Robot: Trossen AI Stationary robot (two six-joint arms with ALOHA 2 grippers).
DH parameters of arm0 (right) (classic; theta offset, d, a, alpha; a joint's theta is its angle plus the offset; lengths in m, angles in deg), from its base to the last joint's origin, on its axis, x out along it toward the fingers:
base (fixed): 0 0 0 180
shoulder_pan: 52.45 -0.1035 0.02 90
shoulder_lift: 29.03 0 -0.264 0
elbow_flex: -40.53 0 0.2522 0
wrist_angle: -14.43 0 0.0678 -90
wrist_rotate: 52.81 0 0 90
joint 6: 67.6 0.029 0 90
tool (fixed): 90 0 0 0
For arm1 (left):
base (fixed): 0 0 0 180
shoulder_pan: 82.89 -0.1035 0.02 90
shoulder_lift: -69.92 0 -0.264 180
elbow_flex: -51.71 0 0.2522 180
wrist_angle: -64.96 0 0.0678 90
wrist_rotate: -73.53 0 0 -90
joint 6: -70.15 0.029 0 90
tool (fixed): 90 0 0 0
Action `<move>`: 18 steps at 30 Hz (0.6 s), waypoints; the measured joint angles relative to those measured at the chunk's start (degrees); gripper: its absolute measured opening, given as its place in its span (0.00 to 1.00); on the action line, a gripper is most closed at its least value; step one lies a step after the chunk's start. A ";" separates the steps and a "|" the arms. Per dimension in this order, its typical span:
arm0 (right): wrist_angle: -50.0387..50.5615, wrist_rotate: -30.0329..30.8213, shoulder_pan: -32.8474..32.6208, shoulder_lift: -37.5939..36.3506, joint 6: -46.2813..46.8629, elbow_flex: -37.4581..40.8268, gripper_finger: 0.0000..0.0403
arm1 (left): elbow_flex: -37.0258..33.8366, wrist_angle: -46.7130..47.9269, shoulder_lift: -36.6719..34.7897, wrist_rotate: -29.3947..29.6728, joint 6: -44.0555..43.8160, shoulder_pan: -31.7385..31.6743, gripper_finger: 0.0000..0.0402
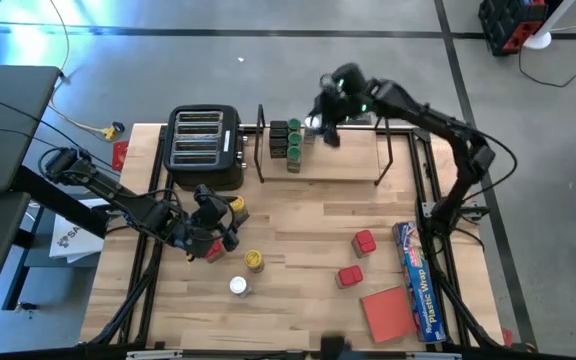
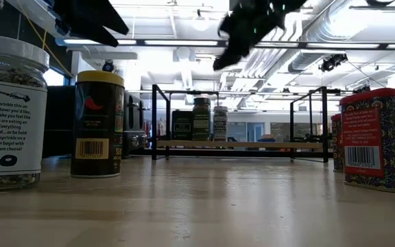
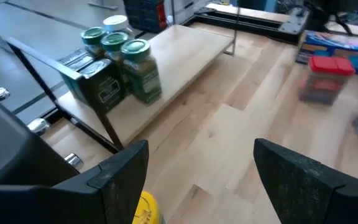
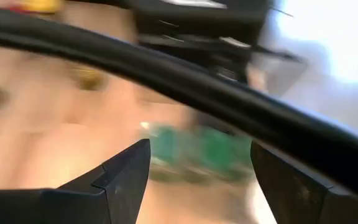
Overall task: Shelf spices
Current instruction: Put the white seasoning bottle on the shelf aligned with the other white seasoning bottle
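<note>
We worked in what looked like a robotics lab: a pale wooden table (image 1: pixel 298 230) stood on a grey concrete floor (image 1: pixel 218 60) with loose cables, while exposed silver ceiling ducts (image 2: pixel 334 27) and long fluorescent strip lights (image 2: pixel 177 42) ran overhead.

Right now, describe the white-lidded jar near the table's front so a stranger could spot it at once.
Start at the black toaster at the back left of the table and come straight toward the front edge. Past the left gripper stand two loose round jars; the white-lidded jar is the one nearer the front, while its neighbour has a yellow lid.
</note>
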 joint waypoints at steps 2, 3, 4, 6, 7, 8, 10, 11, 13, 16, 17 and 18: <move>-0.24 -0.26 -5.53 -2.30 0.52 2.45 0.68 | 0.00 0.28 0.00 -1.76 -0.15 1.51 0.71; -1.49 -0.30 -8.70 -3.40 0.92 4.50 0.68 | 0.00 0.43 0.00 -2.85 -0.63 2.46 0.71; -3.61 -0.27 -11.81 -4.41 1.36 6.68 0.68 | 0.00 0.47 0.00 -4.00 -1.18 3.51 0.71; -9.40 0.57 -18.36 -6.07 3.10 11.58 0.68 | 0.00 0.89 0.00 -5.56 -3.28 6.05 0.71; -13.13 1.54 -21.59 -6.45 4.95 14.20 0.68 | 0.00 1.81 0.05 -5.91 -5.75 7.59 0.71; -17.29 2.68 -24.73 -6.60 6.80 16.80 0.68 | 0.00 3.03 0.26 -6.54 -9.01 9.18 0.71; -25.55 5.06 -30.84 -6.56 10.20 21.71 0.68 | 0.00 5.40 1.14 -8.77 -15.98 12.52 0.71; -29.50 6.93 -33.62 -6.36 11.62 23.63 0.68 | 0.00 6.31 1.77 -10.18 -19.84 14.40 0.70; -36.50 12.24 -38.92 -5.92 14.67 26.10 0.68 | 0.00 7.25 3.31 -13.78 -27.37 17.92 0.70; -39.74 22.73 -45.53 -5.42 19.36 27.11 0.68 | 0.00 6.81 7.80 -18.95 -39.16 22.44 0.70; -40.11 26.18 -47.38 -5.41 20.66 27.12 0.68 | 0.00 6.04 9.79 -19.90 -42.22 23.84 0.70; -40.64 29.59 -49.14 -5.44 21.89 27.12 0.68 | 0.00 4.51 11.90 -20.44 -44.22 24.91 0.70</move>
